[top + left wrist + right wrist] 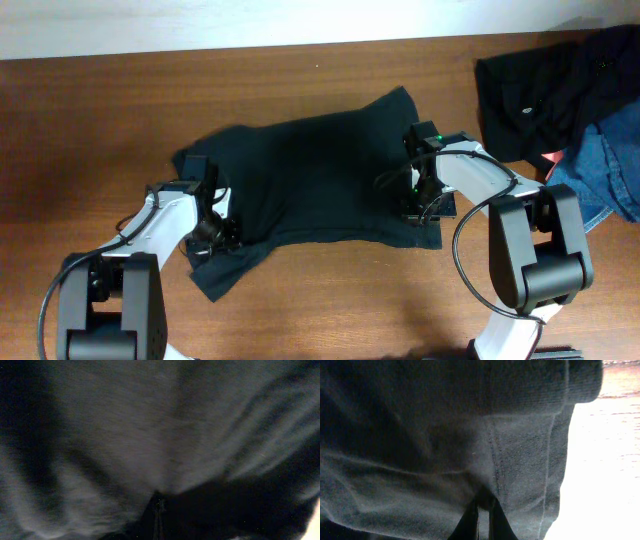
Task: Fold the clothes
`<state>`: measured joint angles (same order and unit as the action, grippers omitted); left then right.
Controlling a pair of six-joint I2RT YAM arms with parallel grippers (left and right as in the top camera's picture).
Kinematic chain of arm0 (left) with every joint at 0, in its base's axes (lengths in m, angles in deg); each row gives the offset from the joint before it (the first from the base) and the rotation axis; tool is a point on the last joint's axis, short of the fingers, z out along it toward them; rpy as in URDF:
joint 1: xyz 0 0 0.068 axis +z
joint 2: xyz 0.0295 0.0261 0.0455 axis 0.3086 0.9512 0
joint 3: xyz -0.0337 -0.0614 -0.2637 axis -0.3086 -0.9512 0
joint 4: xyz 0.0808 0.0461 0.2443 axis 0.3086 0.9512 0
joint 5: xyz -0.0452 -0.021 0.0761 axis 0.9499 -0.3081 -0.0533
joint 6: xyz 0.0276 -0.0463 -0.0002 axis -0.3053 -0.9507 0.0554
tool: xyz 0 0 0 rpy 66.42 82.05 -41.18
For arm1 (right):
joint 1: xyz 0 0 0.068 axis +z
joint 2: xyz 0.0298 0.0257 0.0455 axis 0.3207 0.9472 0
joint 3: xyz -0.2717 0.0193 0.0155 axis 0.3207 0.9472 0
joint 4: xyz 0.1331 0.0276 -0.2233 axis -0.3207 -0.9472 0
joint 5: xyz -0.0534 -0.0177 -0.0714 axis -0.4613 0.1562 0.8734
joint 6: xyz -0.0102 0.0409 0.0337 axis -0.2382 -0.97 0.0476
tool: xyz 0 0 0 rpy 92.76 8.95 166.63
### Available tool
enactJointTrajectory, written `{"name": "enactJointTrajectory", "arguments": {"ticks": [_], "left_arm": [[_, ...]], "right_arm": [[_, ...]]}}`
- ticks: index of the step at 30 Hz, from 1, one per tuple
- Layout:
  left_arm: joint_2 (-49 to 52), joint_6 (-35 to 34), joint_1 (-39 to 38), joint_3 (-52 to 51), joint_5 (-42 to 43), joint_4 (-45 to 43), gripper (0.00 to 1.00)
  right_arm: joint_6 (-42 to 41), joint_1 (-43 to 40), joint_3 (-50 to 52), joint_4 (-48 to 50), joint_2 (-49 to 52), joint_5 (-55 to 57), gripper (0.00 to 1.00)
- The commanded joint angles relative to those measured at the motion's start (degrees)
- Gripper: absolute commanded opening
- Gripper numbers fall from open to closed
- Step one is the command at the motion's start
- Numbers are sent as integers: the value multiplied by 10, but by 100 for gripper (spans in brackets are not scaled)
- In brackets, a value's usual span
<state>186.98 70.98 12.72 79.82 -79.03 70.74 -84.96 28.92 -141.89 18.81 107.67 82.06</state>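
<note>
The black T-shirt point(320, 170) lies spread but rumpled on the middle of the counter point(120, 110), a little nearer its back edge than its front, with one loose flap trailing toward the front-left. Both arms are down on it. The left arm point(160, 215) meets the cloth at its left-front part, and the left jaws are closed on a pinch of fabric: in the left wrist view, creases fan out from the dark fingertips point(158, 510) at the bottom of the picture. The right arm point(480, 180) sits at the shirt's right-front corner, and the right jaws are likewise shut on the cloth, with a stitched seam running straight down into the fingertips point(469, 522).

We judge the shirt light, thin and limp. It will sag and bunch between the two holds and will not keep a line by itself, so a small pinch is enough to carry it. Seams and hems look like the best places to hold, since they are thicker and slip less.

We can read no writing, label or brand mark anywhere on the shirt. If it has a logo, that part is hidden or turned away.

At the back-right corner of the counter lies a separate heap: a dark garment point(540, 90) and some blue denim point(610, 170).
</note>
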Motion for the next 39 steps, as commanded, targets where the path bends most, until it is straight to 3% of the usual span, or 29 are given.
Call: {"name": "enactJointTrajectory", "arguments": {"ticks": [1,4,19,23,29,34,39], "left_arm": [[-15,-25,9,13,-103,-10,1],[-15,-42,19,13,-157,-26,1],[-15,-18,45,13,-147,-115,1],[-15,-17,45,21,-71,-98,9],[-20,-17,45,76,49,-16,3],[-27,-18,45,116,49,40,3],[-29,-18,45,128,14,18,10]], "right_arm": [[-5,2,12,8,1,9,4],[-5,2,12,8,1,11,4],[-5,2,12,8,1,31,4],[-5,2,12,12,1,31,4],[-5,2,12,14,1,31,5],[-5,2,12,14,1,31,6],[-5,2,12,14,1,30,11]]}}
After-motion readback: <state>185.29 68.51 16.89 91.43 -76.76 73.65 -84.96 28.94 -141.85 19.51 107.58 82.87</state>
